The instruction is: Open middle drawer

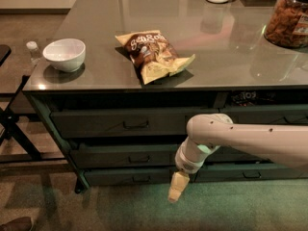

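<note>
One small bottle [32, 48] at the left edge of the counter [96, 13]; one white bowl [64, 55]; one chip bag [153, 56], lettering unreadable; one snack jar [288, 18]. Underneath, three stacked fronts, with the middle drawer [113, 156] second down. The gripper [177, 188] hangs low, right of and below the drawer's handle [138, 159], clear of it; I can't tell whether it is open or closed.
</note>
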### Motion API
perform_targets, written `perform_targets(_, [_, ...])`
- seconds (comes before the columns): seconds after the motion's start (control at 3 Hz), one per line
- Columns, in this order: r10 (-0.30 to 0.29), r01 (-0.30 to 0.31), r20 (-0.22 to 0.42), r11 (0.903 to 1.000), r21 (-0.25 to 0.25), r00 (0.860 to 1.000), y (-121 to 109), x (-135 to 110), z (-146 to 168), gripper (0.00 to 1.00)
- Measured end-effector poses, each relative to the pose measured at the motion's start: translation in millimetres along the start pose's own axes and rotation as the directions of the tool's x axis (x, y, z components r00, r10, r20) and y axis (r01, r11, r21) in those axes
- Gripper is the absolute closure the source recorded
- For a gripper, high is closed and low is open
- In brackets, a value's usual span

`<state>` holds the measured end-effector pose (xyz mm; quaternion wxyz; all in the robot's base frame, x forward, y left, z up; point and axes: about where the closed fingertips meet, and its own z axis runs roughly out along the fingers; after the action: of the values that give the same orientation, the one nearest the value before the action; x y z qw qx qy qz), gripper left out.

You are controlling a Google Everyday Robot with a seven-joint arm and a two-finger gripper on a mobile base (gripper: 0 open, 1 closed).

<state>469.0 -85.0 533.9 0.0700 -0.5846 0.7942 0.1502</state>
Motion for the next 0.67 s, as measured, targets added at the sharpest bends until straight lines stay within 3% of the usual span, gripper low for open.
perform_targets(0.67, [0.008,-0.008,0.019,1.0000,0.005,1.000,-7,-5,13,0.00])
